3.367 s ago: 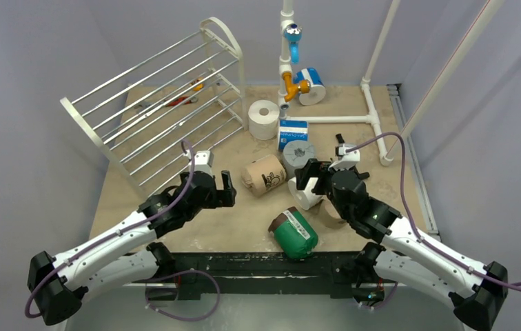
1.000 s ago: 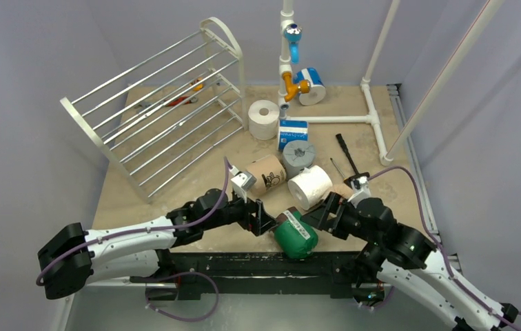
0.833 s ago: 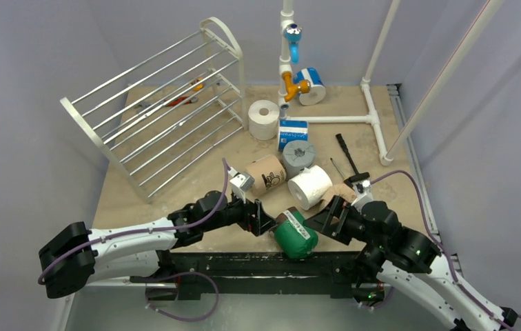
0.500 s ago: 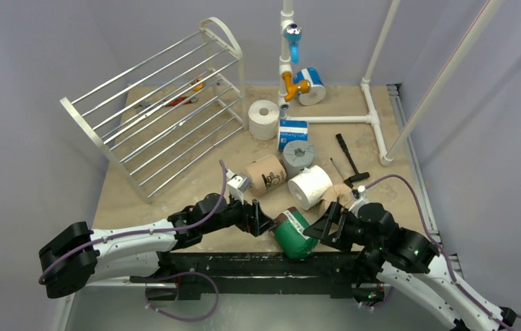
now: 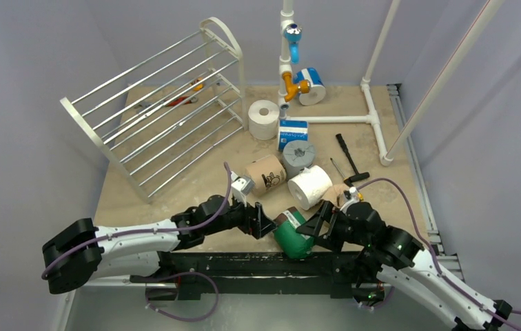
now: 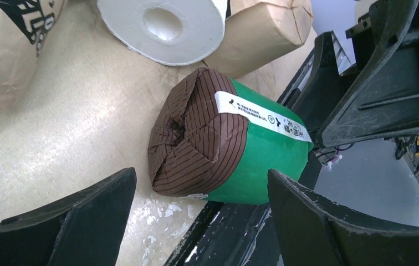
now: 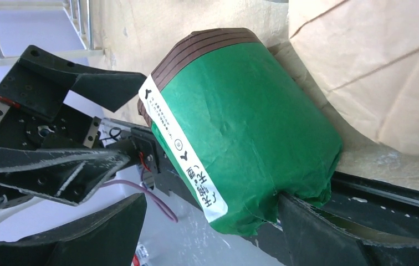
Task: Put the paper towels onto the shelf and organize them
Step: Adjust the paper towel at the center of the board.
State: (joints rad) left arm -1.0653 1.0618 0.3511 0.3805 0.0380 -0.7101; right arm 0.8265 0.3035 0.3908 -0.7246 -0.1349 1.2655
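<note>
Change since a second ago: the right gripper has slid leftward, up to the green-wrapped paper towel roll. That roll has not moved; it lies on its side at the near edge of the table, bottom centre of the overhead view. The left gripper has barely shifted. Both sets of jaws stand wide apart and hold nothing. The left fingers bracket the roll's brown pleated end, with a gap on each side. The right fingers straddle the opposite end; one may brush the wrapper, though that is hard to tell. Just above, a white roll, a printed tan roll and a plain tan-wrapped pack crowd close. The shelf sits at upper left, well apart.
</note>
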